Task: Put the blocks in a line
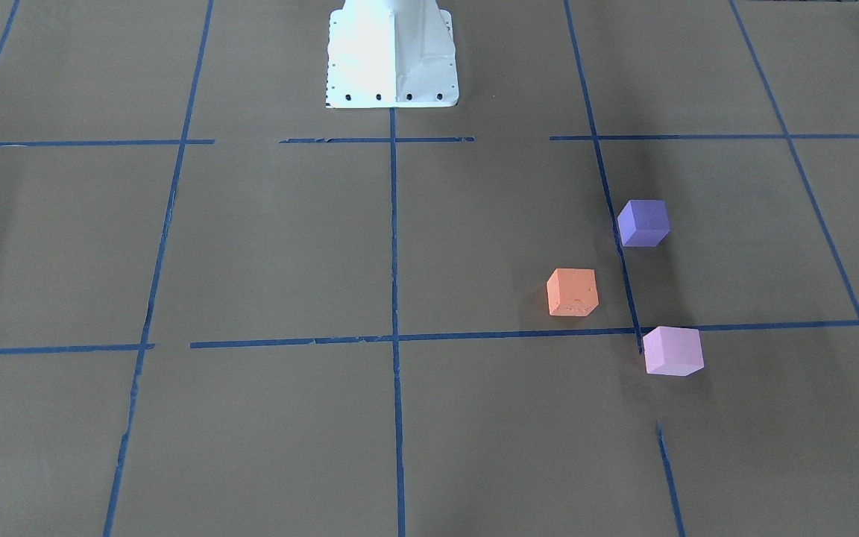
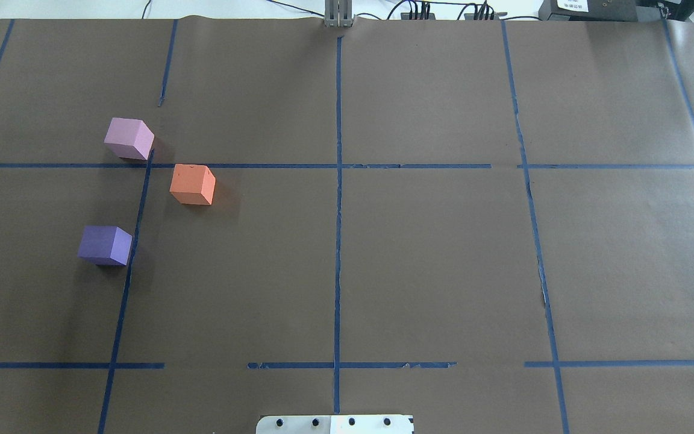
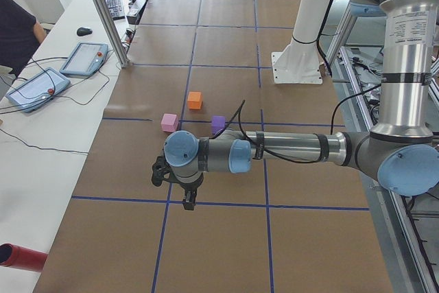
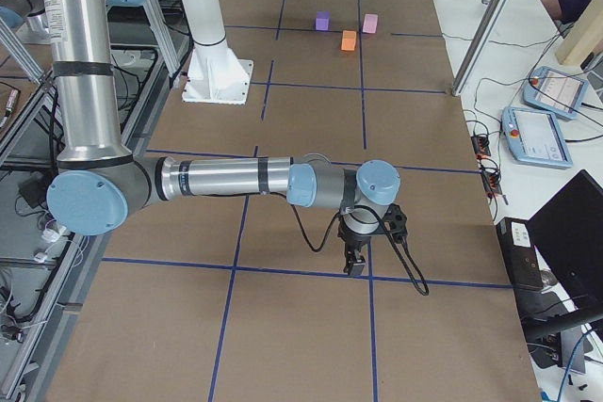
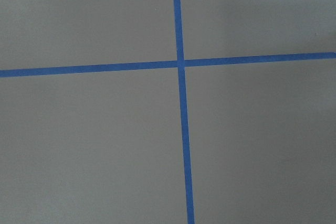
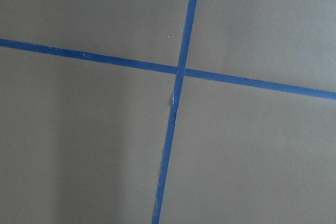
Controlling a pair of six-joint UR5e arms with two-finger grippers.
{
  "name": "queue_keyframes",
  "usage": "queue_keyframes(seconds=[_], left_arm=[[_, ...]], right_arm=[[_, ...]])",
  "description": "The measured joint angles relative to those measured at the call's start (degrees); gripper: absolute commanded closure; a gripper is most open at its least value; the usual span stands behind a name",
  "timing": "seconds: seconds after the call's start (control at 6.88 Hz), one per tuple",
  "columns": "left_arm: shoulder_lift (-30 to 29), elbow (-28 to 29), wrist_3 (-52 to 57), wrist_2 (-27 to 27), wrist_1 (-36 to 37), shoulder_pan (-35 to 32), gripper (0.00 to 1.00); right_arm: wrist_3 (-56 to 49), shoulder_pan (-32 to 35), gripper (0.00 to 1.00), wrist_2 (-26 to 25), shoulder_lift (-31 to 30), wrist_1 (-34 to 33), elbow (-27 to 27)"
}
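Observation:
Three blocks sit on the brown paper on the robot's left side, apart from each other. The orange block (image 2: 192, 184) (image 1: 572, 292) lies nearest the middle. The violet-purple block (image 2: 105, 245) (image 1: 643, 222) is closer to the robot. The pale pink block (image 2: 129, 138) (image 1: 672, 350) is farther away, on a tape crossing. My left gripper (image 3: 186, 200) shows only in the exterior left view, well short of the blocks; I cannot tell if it is open. My right gripper (image 4: 356, 265) shows only in the exterior right view, far from the blocks; its state is unclear. Both wrist views show only tape crossings.
The white robot base (image 1: 392, 52) stands at the table's near-robot edge. Blue tape lines (image 2: 338, 181) grid the paper. A side bench holds teach pendants (image 3: 34, 87) and cables, behind an aluminium post (image 3: 103, 12). A red cylinder (image 3: 20, 257) lies on that bench.

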Motion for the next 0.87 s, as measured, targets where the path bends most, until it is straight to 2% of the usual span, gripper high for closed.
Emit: queue_keyframes(seconds=[0.87], left_arm=[[0.15,0.73,-0.86,-0.11,0.03,0.06,0.0]], right_arm=[[0.0,0.0,0.0,0.0,0.0,0.0,0.0]])
